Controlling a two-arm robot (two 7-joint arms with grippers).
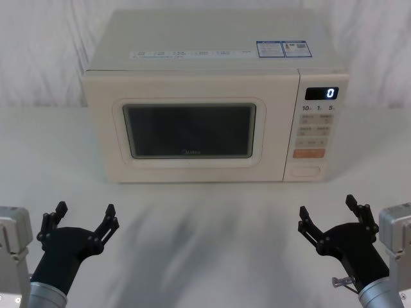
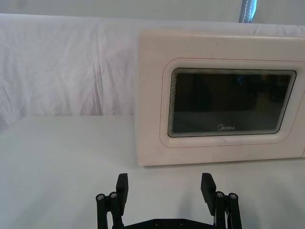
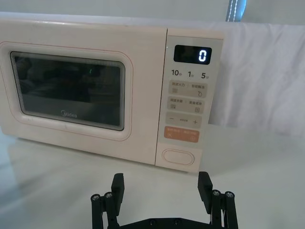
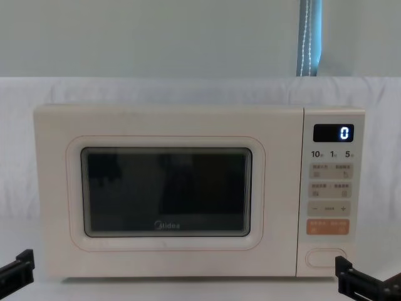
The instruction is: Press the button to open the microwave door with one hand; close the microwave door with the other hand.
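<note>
In the head view, the microwave [image 1: 215,96] stands on the white table [image 1: 205,237], its door [image 1: 191,128] flush with the body. The button [image 1: 306,171] sits at the bottom of the control panel [image 1: 316,125], under the orange key [image 1: 309,153]. The left gripper [image 1: 85,215] and right gripper [image 1: 334,215] hover near the table's front edge, well apart from the microwave, fingers spread wide and empty.

In the left wrist view, the left gripper [image 2: 165,188] faces the door [image 2: 221,100], touching nothing.

In the right wrist view, the right gripper [image 3: 162,187] gapes just before the button [image 3: 177,157], apart from it.

In the chest view, dark gripper tips show at both lower corners, below the door [image 4: 166,191] and button [image 4: 326,258].
</note>
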